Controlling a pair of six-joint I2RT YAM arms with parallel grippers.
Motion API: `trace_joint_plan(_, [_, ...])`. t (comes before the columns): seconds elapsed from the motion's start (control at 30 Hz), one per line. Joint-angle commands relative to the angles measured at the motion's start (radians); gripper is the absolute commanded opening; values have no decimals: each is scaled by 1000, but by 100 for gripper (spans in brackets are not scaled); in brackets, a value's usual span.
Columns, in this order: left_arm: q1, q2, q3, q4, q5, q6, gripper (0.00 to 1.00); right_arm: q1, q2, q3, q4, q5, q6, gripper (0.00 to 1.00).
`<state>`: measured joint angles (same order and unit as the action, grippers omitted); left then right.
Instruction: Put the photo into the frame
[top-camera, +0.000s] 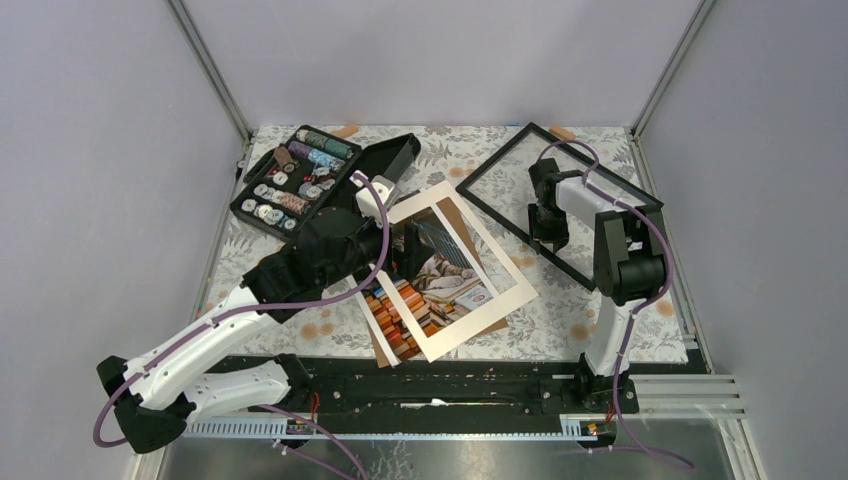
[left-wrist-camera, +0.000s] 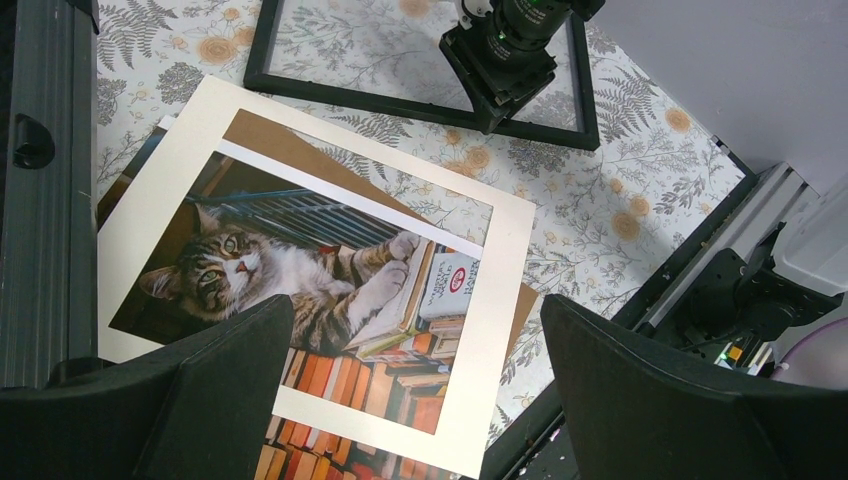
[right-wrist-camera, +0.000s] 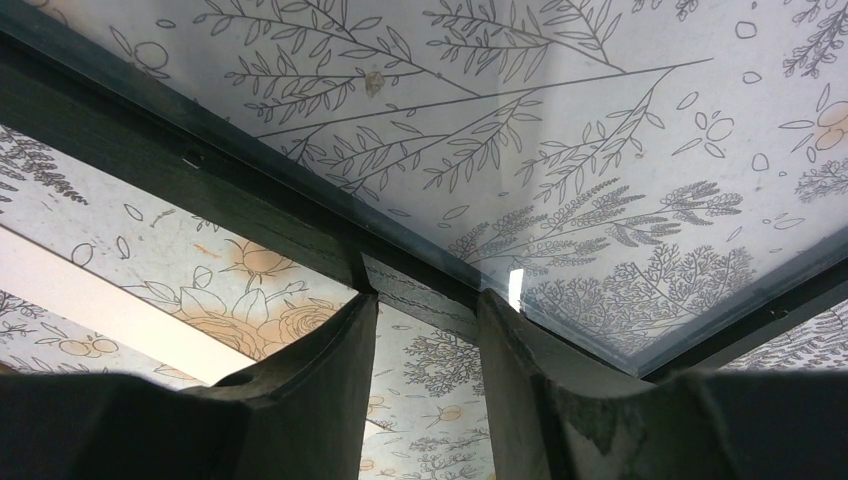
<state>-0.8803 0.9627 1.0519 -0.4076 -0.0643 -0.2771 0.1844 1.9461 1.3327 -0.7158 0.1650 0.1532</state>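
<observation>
R gripper (right-wrist-camera: 420, 300) is partly open at the frame (right-wrist-camera: 250, 215) rail, seen btw its jaws. L gripper (left-wrist-camera: 415, 325) is spread wide; photo (left-wrist-camera: 300, 270) is seen below its jaws.

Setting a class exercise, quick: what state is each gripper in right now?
Left gripper: open, holding nothing.
Right gripper: fingers partly apart at the frame rail; grip cannot be told.

My top camera sits high behind the near edge, looking down over the whole table (top-camera: 560, 325). My left wrist view hovers above the photo (left-wrist-camera: 300, 270), facing away toward the frame (left-wrist-camera: 350, 100). My right wrist view sits hard against that frame's rail, sharing it with both.
</observation>
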Motion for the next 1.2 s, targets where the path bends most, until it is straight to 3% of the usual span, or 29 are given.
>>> trace_joint_plan(0.0, [6, -21, -8, 55, 11, 6, 99, -8, 69, -14, 27, 106, 14, 46])
trace_joint_plan(0.37, [5, -21, -8, 57, 17, 6, 99, -7, 91, -17, 44, 178, 37, 36])
trace_joint_plan(0.57, [5, -22, -6, 56, 20, 6, 99, 24, 68, -41, 38, 86, 102, 27])
trace_joint_plan(0.9, [5, -25, -9, 57, 19, 6, 99, 122, 31, -54, 92, -96, 374, 15])
trace_joint_plan(1.17, [5, -31, -10, 57, 17, 6, 99, 183, 8, -16, 126, -67, 449, 18])
